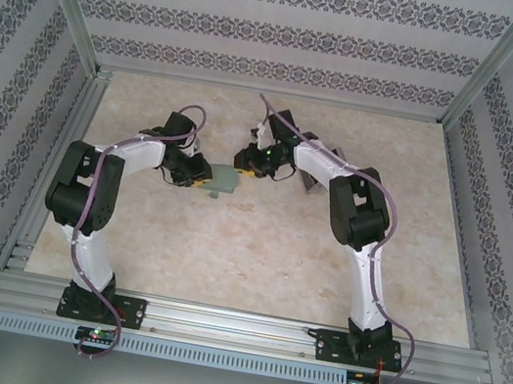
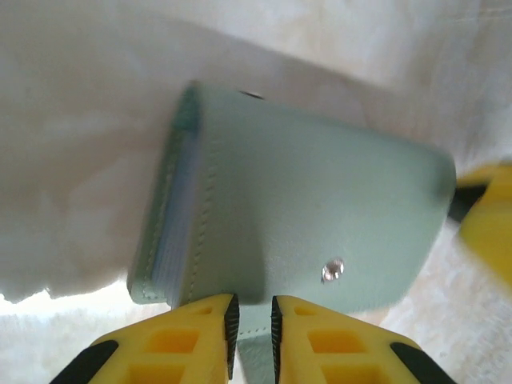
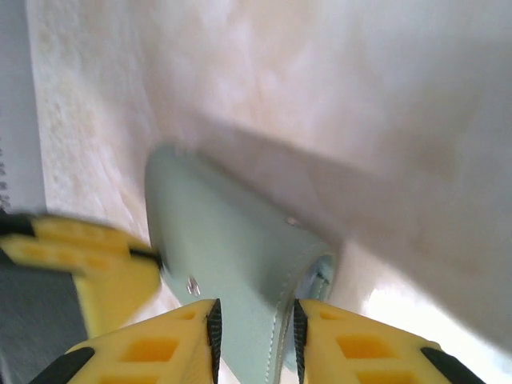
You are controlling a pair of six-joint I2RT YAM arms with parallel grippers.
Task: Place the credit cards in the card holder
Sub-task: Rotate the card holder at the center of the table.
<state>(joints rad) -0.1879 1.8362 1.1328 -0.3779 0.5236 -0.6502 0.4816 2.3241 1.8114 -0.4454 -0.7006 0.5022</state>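
Left gripper (image 2: 252, 322) pinched narrow on one end of the card holder (image 2: 320, 200), right gripper (image 3: 254, 330) clamped on the other; if I pull unevenly, one grip could slip.

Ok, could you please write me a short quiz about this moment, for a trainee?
1. True or false: no gripper touches the card holder.
2. Its outside is: A) red B) pale green C) black.
3. Name each gripper that is shut on it.
Key: 1 false; 2 B; 3 the left gripper and the right gripper, one at each end.
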